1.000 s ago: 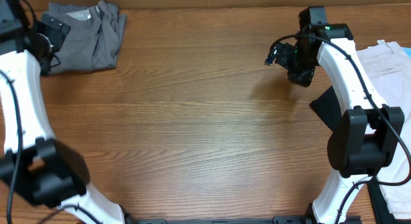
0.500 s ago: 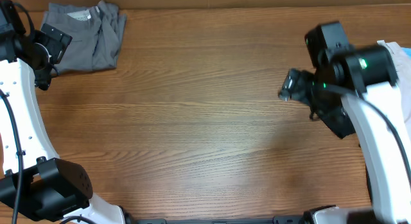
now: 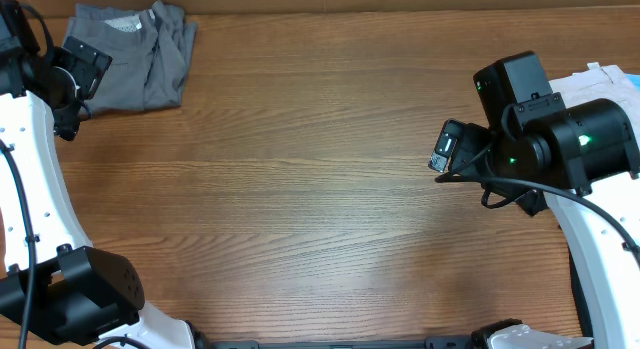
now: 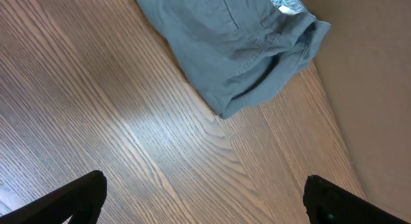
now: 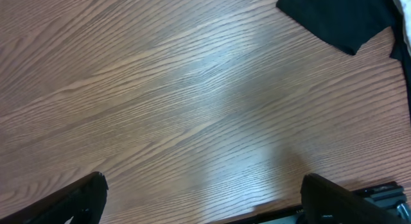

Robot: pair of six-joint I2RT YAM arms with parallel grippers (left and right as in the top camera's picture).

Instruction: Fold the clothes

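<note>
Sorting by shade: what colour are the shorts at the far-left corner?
Medium-grey shorts, clearest in the left wrist view.

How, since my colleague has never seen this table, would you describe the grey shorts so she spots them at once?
Look at the wooden table and go to its far left corner. The grey shorts lie there in a compact heap. They are the only medium-grey garment; the cream-white shorts and the black garment are on the right side.

Wood-grain table (image 3: 300,179), soft glare patches, plain tan wall (image 4: 379,70) behind
</note>
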